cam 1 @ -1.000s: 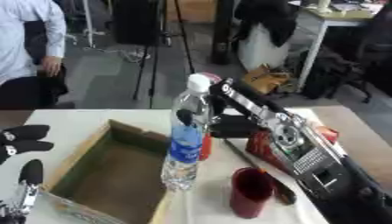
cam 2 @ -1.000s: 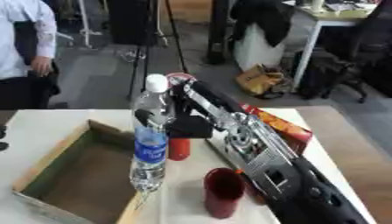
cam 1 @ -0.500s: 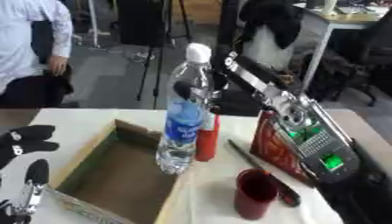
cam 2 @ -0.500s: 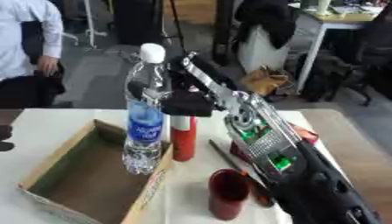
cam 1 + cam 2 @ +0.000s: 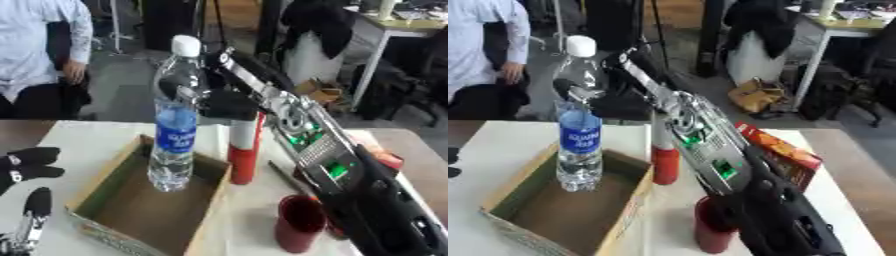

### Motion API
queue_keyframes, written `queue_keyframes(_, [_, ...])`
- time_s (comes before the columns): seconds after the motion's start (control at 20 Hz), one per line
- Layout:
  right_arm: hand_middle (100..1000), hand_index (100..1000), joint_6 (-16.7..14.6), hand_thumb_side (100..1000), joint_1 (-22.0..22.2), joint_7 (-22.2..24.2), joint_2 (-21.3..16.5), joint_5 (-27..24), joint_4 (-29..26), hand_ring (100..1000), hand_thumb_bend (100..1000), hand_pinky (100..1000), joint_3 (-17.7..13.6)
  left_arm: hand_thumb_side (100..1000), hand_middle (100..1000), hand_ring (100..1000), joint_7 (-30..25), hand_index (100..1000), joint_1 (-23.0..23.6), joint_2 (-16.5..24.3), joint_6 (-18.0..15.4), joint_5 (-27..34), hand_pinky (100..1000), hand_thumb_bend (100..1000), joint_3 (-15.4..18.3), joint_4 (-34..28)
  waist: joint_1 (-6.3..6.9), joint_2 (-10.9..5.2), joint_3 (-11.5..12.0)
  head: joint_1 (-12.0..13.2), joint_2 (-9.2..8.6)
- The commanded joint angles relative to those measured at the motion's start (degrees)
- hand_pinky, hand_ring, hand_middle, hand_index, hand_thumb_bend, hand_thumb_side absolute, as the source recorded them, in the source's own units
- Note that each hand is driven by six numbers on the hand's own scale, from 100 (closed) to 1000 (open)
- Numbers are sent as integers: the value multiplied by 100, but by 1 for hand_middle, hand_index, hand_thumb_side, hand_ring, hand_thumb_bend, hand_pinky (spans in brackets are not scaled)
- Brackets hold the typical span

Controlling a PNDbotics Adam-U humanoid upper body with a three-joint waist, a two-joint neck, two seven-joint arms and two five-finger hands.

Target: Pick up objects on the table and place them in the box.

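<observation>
A clear water bottle with a white cap and a blue label is held upright over the open cardboard box, its base in the air, well above the box floor. The bottle is gripped around its upper body by the right robot hand, whose dark fingers are curled about it. The right arm, black with silver parts and green markings, is stretched from the lower right corner diagonally up to the bottle.

The box is set on the white desk, left of centre, with its brown walls tilted askew in the view. Just beside the box's right wall a red and white cylinder is stood upright on the desk. Nearer the front, a dark red cup is stood upright, close against the arm. An orange-red packet is seen lying behind the arm on the right side of the desk.

The left robot hand is shown at the left edge, black, with fingers relaxed and nothing held in it.
</observation>
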Motion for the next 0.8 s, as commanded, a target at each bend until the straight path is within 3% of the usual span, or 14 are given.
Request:
queue_keyframes(0.05, [329, 460, -102, 736, -232, -2, 186, 263, 323, 539, 356, 610, -90, 804, 800, 810, -48, 755, -49, 32, -13, 50, 838, 100, -33, -84, 16, -88, 52, -115, 1])
queue_keyframes(0.55, [328, 461, -509, 732, -356, 23, 642, 883, 1435, 548, 361, 625, -134, 804, 801, 811, -124, 755, -82, 11, -35, 97, 838, 100, -64, -84, 1, -41, 207, -236, -28])
queue_keyframes(0.6, [328, 461, -557, 660, -353, 13, 670, 916, 1515, 548, 378, 626, -147, 804, 801, 811, -130, 755, -85, 9, -36, 100, 838, 100, -66, -84, 2, -38, 216, -238, -29])
queue_keyframes(0.65, [328, 461, -597, 732, -345, 0, 698, 955, 1603, 548, 361, 627, -158, 803, 801, 810, -137, 755, -90, 6, -39, 103, 838, 100, -69, -84, 4, -34, 227, -243, -30])
queue_keyframes(0.8, [331, 462, -725, 736, -322, -52, 764, 1072, 1845, 556, 364, 633, -176, 803, 801, 810, -153, 756, -95, 1, -42, 111, 838, 100, -74, -84, 12, -27, 249, -254, -34])
